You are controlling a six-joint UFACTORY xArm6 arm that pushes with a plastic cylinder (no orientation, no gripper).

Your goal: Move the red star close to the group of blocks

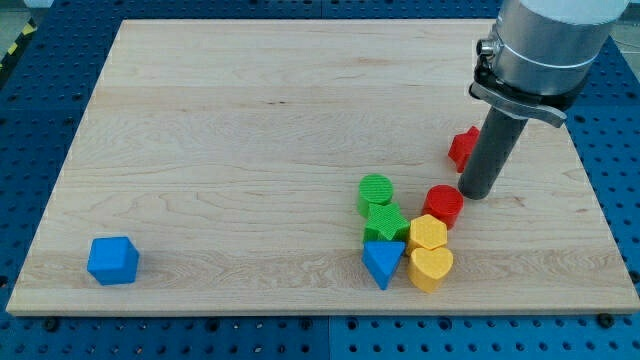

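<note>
Your red star [462,147] sits just above-right of the group, half hidden behind my tip [473,195]. My tip is a bare rod, pinching nothing. Next you probably need it above-right of the star, pushing toward the red cylinder [443,205].

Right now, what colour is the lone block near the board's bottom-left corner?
Blue. The lone block shows clearly in the camera view, far from the cluster and from my tip.
</note>
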